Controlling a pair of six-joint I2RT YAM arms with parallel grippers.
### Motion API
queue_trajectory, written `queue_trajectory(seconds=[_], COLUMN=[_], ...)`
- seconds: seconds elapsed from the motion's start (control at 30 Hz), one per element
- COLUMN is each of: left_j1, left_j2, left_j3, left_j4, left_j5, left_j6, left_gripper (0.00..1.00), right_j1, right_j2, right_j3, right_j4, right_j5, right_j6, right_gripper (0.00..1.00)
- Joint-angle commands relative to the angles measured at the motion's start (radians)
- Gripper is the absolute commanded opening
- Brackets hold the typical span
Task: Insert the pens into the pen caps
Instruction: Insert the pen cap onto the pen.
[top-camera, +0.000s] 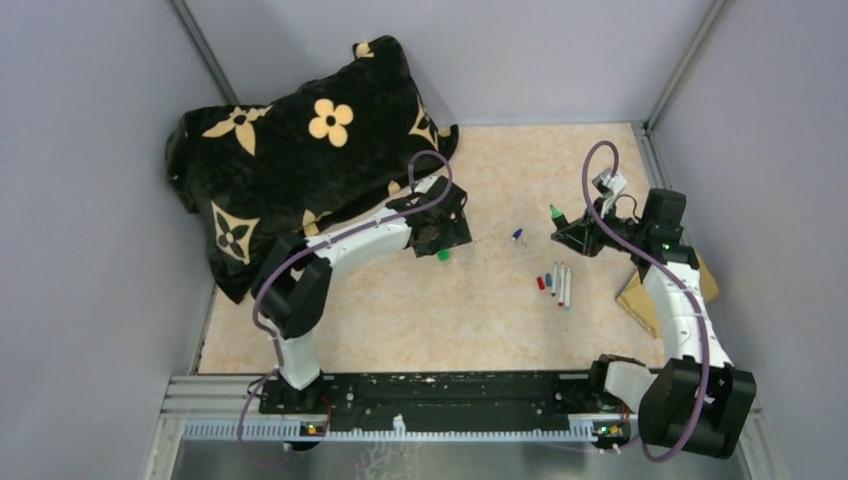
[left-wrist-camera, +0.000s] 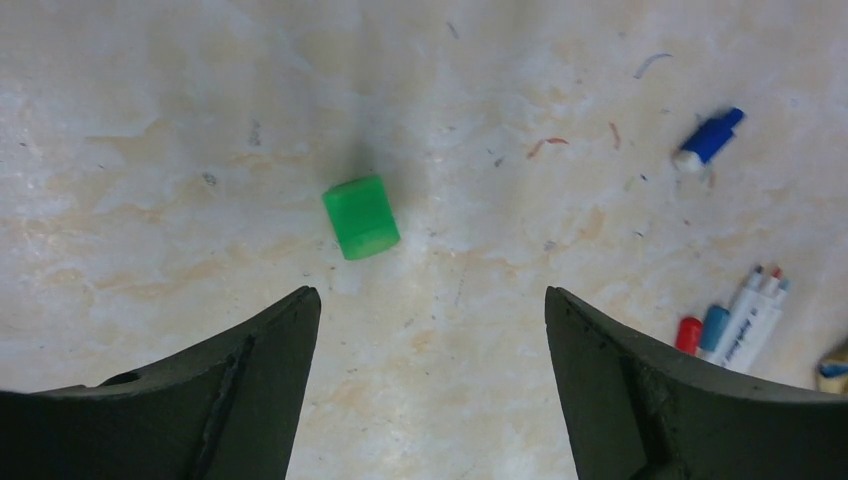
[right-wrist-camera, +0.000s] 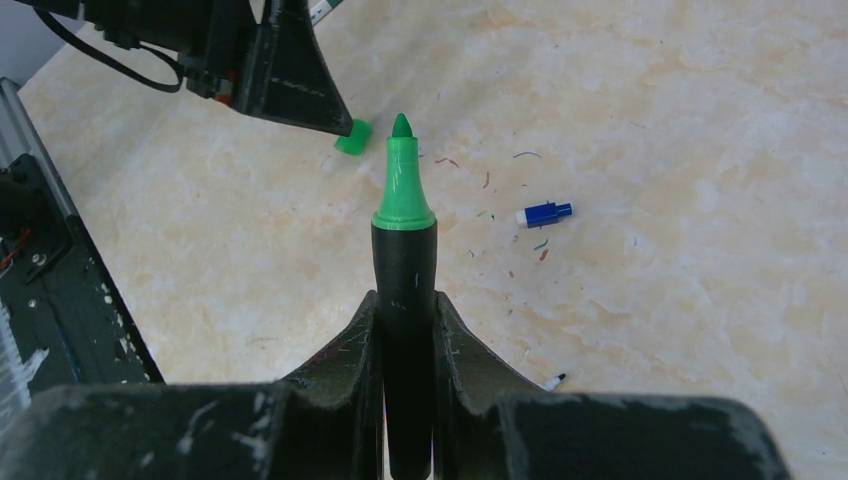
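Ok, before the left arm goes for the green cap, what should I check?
1. Left pincer open: ok.
2. Green cap centred in it: not ok; the cap lies ahead of the pincer, off-centre.
3. Nothing touching the cap: ok.
4. Right pincer shut on the black pen: ok, gripped on the barrel.
5. Pen's green tip bare, colour matches the cap: ok.
6. Which way the cap's open end faces: cannot tell.
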Motion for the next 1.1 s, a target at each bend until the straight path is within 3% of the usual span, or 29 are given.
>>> queue_trajectory(seconds=[0.0,0.33,0.9,1.0,1.07], left_j1=[0.0,0.001,0.001,0.001,0.001], left_j2=[0.109,0.248,0.324,0.333,0.34], left_j3=[0.109,0.209,0.241,0.241,0.241], left_j4=[-0.211,-0.26,-0.267,-0.266,-0.265], left_j5=[-0.094,-0.146,-0.148,-0.144,-0.138], left_j6=[-0.058,-0.045,-0.037,-0.037,-0.036], left_gripper=[0.87,0.78,0.57,0.44,0.43], right_j1=[-0.011,-0.012,-0.012,-0.012,-0.012], right_j2=[-0.027,-0.028,-0.03,-0.031,-0.031], right_j3=[0.021,0.022,0.022,0.022,0.022], right_j4=[0.023,0.023,0.022,0.021,0.021], right_j5=[-0.028,-0.029,-0.029,-0.029,-0.03], right_j6=[-0.011,-0.011,-0.011,-0.011,-0.01], right_gripper=[0.0,0.0,0.0,0.0,0.0])
